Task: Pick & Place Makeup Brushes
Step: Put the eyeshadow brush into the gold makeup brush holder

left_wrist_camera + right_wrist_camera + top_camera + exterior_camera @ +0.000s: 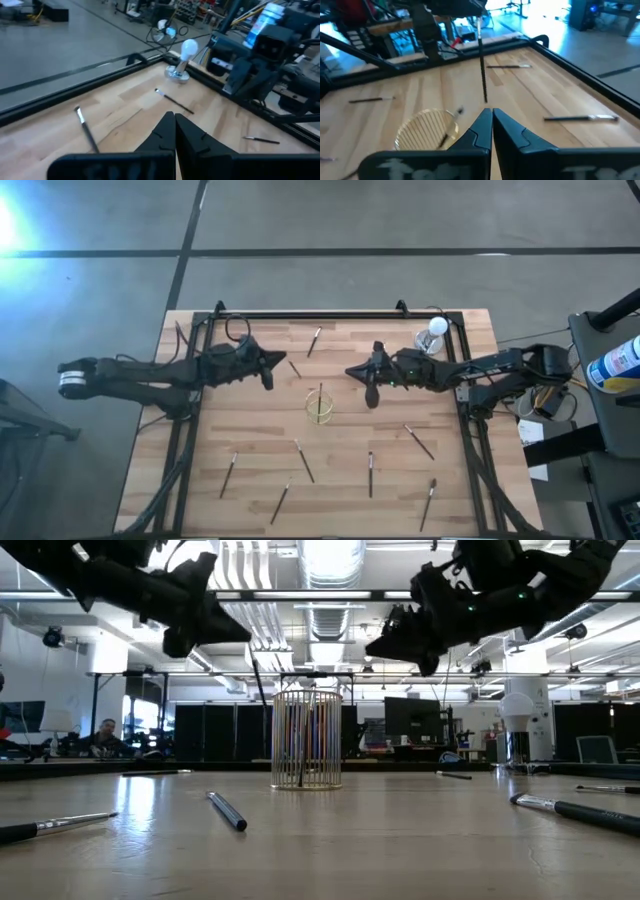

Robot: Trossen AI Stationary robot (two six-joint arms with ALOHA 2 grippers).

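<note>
My left gripper hovers above the table, left of the wire cup, shut on a makeup brush that hangs below it. One brush stands in the cup. My right gripper hovers right of the cup, shut and touching nothing; in its wrist view the fingers point past the cup. Several more brushes lie flat on the table, among them one near the far edge, one on the right, and two toward the near edge. My left gripper holds the makeup brush by its upper end, pinched between the shut fingers. The brush is lifted clear and hangs nearly upright below the fingers, its lower end above the table. The left wrist view does not show the place of contact.
A white round-topped object stands at the far right corner, inside the black frame that runs round the table. More brushes lie along the near side. A brush lies between the cup and the frame's far bar.
</note>
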